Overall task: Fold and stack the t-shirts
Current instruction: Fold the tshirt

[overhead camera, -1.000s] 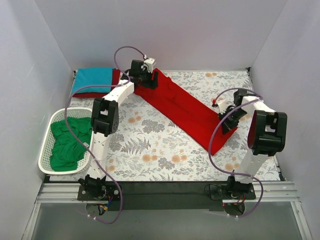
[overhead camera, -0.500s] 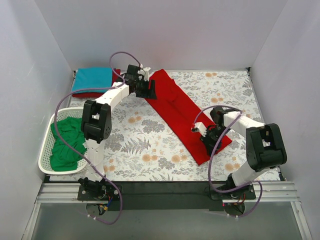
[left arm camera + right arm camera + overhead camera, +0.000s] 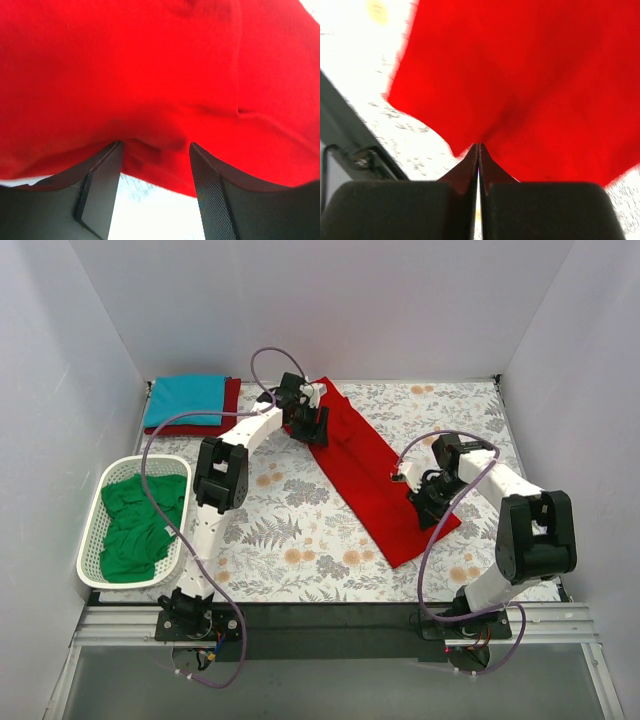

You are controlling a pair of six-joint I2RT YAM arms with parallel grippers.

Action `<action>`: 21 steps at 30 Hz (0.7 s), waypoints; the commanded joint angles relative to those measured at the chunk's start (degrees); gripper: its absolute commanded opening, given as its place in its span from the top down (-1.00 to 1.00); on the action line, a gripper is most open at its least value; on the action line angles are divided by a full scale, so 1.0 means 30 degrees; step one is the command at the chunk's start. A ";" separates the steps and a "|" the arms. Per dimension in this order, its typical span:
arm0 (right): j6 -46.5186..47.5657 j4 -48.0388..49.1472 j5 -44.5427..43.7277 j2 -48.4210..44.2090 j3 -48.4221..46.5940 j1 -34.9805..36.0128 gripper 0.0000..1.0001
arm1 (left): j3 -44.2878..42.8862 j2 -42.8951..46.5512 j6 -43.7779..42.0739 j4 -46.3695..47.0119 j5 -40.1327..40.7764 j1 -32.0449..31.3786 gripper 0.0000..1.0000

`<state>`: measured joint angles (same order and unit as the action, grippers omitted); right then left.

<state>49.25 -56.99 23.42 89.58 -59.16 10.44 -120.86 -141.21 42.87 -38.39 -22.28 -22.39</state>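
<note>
Right gripper (image 3: 478,147) clenched on red t-shirt (image 3: 370,465) edge; left gripper (image 3: 155,145) fingers spread apart.
Shirt lies as a diagonal strip right of basket (image 3: 96,515): left gripper at end nearer basket, cloth edge bunched at its tips; right gripper at end farther from basket.

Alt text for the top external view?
A bright red t-shirt stretches diagonally across a floral table, left end effector at its far end, right end effector at its near right edge. Left: green shirt in a white basket, teal shirt atop dark red shirt.
</note>
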 commanded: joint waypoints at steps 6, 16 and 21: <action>-0.0071 0.0979 -0.2417 0.2276 -0.1521 -0.1135 0.97 | -0.5356 -0.3673 -0.2074 -0.0683 0.2948 0.1193 -0.15; -0.0129 0.1829 -0.1509 0.4446 -0.0293 0.1263 0.97 | -0.1148 0.1800 -0.0991 0.2954 -0.1595 0.2132 -0.40; -0.0422 0.1713 -0.0690 0.3628 0.1023 0.3284 0.97 | 0.2223 0.5168 -0.0931 0.2661 -0.1655 0.2219 -0.42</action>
<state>48.03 -53.21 18.48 101.01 -60.01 16.45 -116.97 -136.68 39.92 -31.35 -25.15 -14.94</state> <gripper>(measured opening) 0.018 0.707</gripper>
